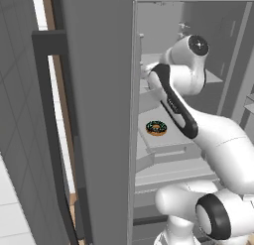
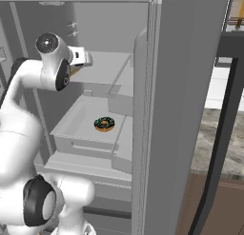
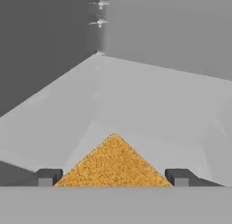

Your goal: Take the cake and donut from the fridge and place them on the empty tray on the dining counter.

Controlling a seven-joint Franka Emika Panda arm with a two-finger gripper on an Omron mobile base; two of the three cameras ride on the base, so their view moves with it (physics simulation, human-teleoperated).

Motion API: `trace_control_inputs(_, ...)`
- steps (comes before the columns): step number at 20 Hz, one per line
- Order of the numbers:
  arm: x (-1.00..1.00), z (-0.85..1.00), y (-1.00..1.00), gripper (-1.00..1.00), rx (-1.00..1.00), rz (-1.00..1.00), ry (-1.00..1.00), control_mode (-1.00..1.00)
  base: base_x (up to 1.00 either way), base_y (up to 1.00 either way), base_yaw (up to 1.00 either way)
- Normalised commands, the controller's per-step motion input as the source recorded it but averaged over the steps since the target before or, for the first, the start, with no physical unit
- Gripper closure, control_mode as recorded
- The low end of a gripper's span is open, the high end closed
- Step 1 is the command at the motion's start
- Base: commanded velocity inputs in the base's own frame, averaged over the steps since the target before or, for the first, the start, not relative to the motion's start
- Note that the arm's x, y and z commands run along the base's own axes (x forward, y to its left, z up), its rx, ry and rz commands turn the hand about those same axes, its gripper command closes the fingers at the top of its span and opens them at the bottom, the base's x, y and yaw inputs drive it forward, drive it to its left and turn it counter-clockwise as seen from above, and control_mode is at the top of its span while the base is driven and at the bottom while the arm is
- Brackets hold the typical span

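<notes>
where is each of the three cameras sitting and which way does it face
Left base view: behind the arm to its left, facing into the tall grey steel fridge; white arm at lower right; chocolate-glazed ring donut on a pale shelf.
Right base view: behind the arm to its right, facing the same interior; arm at lower left.
Hand view: on the hand, looking along the open gripper at the yellow-orange spongy cake between its dark fingertips.
Both base views share the donut and fridge.
</notes>
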Motion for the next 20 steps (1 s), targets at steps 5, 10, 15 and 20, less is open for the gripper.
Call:
trace_control_inputs(5, -1.00, 0.28, -0.02, 1.00, 0.00, 0.02, -0.11, -1.00, 0.00, 0.00, 0.00)
trace_control_inputs(10, -1.00, 0.19, 0.00, 1.00, 0.01, 0.11, 0.00, -1.00, 0.00, 0.00, 0.00)
trace_control_inputs(15, -1.00, 0.22, 0.00, 1.00, 0.01, 0.11, -0.01, -1.00, 0.00, 0.00, 0.00)
trace_control_inputs(20, -1.00, 0.13, -0.05, 1.00, 0.00, 0.04, -0.12, -1.00, 0.00, 0.00, 0.00)
